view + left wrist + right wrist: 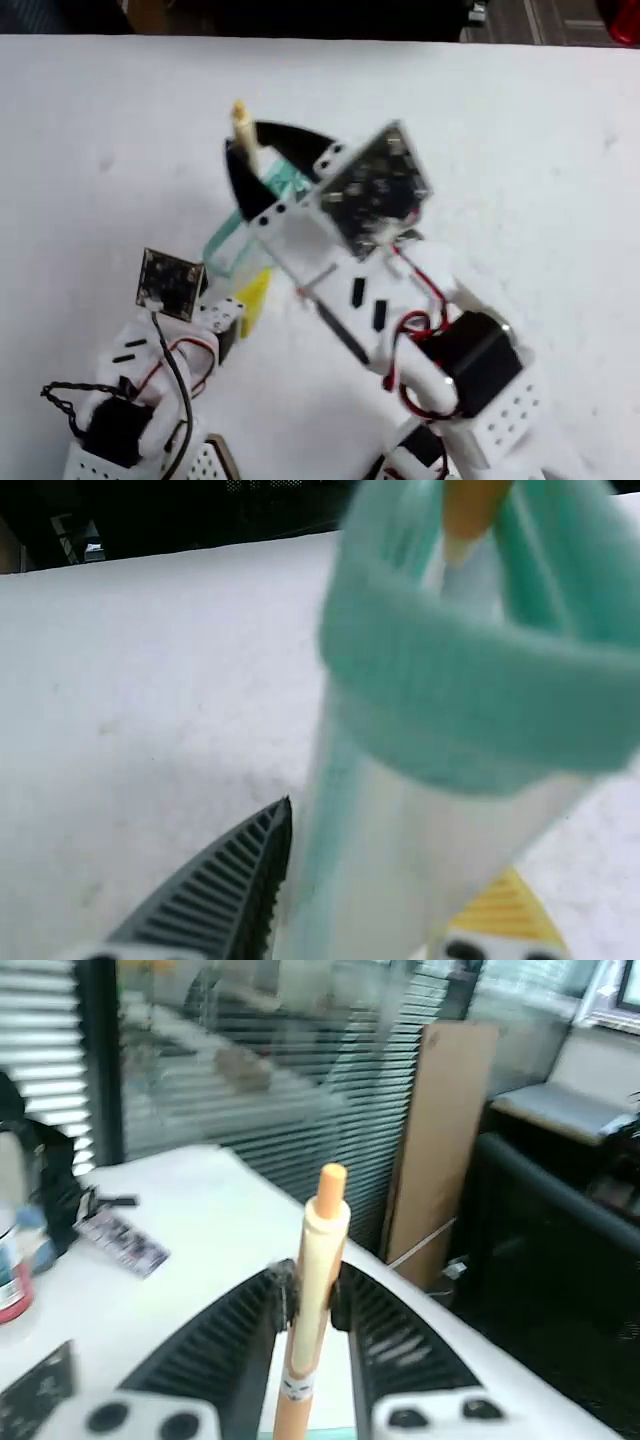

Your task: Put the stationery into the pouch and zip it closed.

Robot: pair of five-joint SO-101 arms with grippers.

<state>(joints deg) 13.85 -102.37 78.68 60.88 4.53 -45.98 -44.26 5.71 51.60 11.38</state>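
Observation:
A clear pouch with a teal rim (238, 238) stands near the middle of the white table (500, 100). My left gripper (246, 292) is shut on its lower part. In the left wrist view the pouch (400, 830) sits between the grey finger (235, 885) and the yellow finger (505, 915). My right gripper (247, 158) is above the pouch's mouth, shut on a cream pen with an orange tip (241, 128). The pen (318, 1260) stands upright between the black fingers (385, 1330). Its orange end (475, 505) shows just over the teal rim.
The right arm's body (400, 300) stretches over the table from the near right and covers part of the pouch. The left arm's base (130, 410) is at the near left. Bare table lies to the far left and far right.

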